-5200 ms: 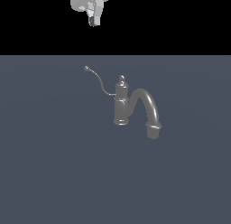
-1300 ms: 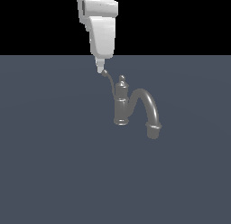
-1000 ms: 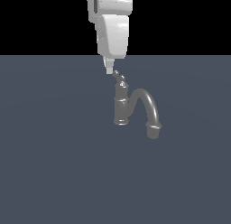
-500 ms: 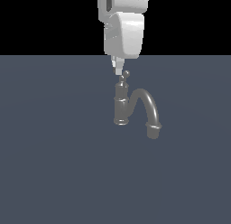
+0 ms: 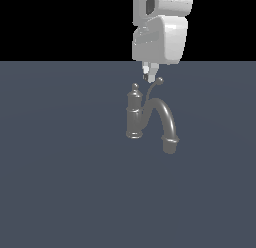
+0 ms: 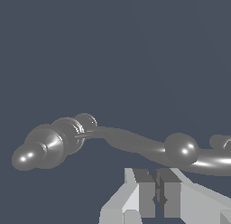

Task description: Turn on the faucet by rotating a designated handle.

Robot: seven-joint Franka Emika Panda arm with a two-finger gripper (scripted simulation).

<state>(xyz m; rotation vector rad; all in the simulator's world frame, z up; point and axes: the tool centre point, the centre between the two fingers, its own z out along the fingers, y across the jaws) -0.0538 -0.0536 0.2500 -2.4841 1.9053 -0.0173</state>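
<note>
The grey metallic faucet stands upright on the dark floor, with its knob finial on top and its thick arched spout reaching toward the exterior view's right. The thin curved handle rises from the body and ends in a ball tip above the spout. My gripper hangs from above, shut and empty. Its fingertips are close beside the ball tip, on the exterior view's left of it. In the wrist view the handle and ball tip lie just beyond the closed gripper.
A flat dark blue-grey floor spreads all around the faucet. The white arm body stands above the faucet against a black background.
My gripper has moved toward the exterior view's right. The handle has swung with it, from pointing left of the body to standing over the spout.
</note>
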